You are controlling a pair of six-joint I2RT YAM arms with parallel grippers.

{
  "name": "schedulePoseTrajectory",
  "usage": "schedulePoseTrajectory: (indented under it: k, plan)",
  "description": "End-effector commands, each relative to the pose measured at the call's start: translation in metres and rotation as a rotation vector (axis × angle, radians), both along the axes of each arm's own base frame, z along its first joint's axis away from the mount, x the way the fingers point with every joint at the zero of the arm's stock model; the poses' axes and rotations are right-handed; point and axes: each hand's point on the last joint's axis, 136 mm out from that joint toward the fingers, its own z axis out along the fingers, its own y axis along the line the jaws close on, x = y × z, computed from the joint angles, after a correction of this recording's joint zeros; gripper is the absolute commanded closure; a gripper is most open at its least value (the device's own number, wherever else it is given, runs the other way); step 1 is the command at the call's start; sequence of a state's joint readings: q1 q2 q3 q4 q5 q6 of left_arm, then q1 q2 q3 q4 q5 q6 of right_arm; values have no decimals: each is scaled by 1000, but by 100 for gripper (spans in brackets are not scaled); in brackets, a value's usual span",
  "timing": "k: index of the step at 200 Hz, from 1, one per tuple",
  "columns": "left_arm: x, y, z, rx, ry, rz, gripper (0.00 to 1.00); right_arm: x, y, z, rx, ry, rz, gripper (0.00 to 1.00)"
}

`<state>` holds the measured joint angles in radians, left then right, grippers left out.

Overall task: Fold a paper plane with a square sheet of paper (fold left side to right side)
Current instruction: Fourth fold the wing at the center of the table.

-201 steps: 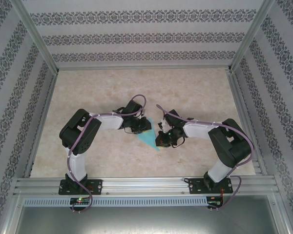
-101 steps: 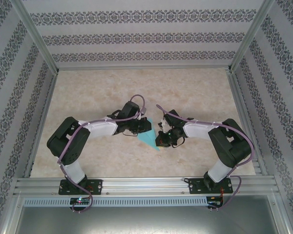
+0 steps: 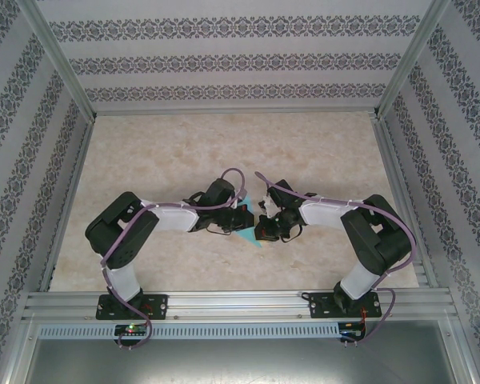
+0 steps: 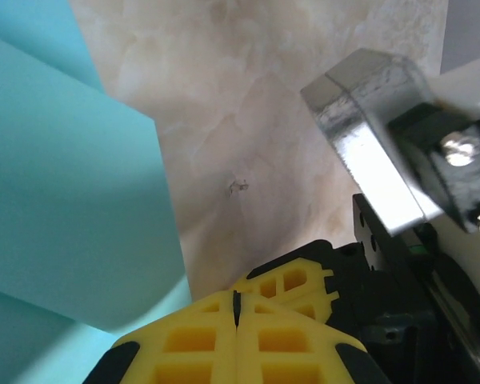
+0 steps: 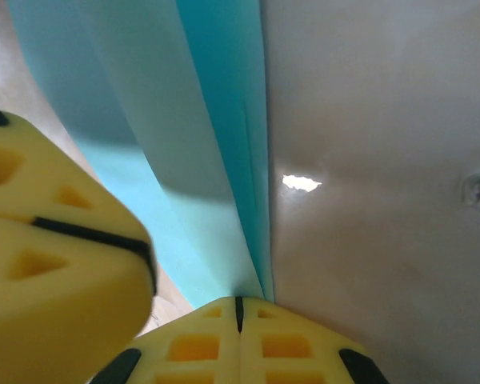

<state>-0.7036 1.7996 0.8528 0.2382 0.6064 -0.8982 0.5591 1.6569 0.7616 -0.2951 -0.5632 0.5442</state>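
The turquoise paper (image 5: pixel 216 120) lies at the middle of the pale, marble-patterned table (image 3: pixel 184 152), between my grippers. It is thin and matte, folded into overlapping layers with straight creases, and narrows toward a point. My left gripper (image 4: pixel 236 300) has its ribbed yellow fingers pressed together at the paper's edge. My right gripper (image 5: pixel 239 304) is closed too, with the narrow end reaching its tips.

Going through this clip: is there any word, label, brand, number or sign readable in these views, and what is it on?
No readable text in any view.
The paper is plain turquoise, with no print.
The wall stripes are ornament, not letters.
The left end effector and the right end effector are plain yellow and black, with no marking.
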Motion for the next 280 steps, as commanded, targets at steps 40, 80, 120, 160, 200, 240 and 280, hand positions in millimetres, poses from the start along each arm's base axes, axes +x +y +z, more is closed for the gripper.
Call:
schedulePoseTrajectory:
  k: [40, 80, 120, 160, 200, 240, 280]
  plan:
    - [-9, 2, -25, 21, 54, 20, 98, -24, -34, -35, -211, 80, 8, 100]
    - [-10, 8, -43, 64, 70, 30, 99, -26, -36, -37, -224, 90, 12, 100]
    - [-5, 19, -59, 137, 54, 50, 100, -28, -40, -37, -247, 96, 23, 100]
    - [9, 30, -63, 152, 37, 87, 100, -31, -43, -38, -262, 103, 29, 100]
    - [31, 37, -56, 148, -7, 96, 100, -35, -46, -40, -268, 113, 33, 100]
    - [53, 49, -50, 133, -34, 116, 100, -36, -47, -41, -269, 114, 33, 100]
    - [74, 63, -44, 151, -62, 119, 100, -38, -47, -41, -268, 121, 34, 100]
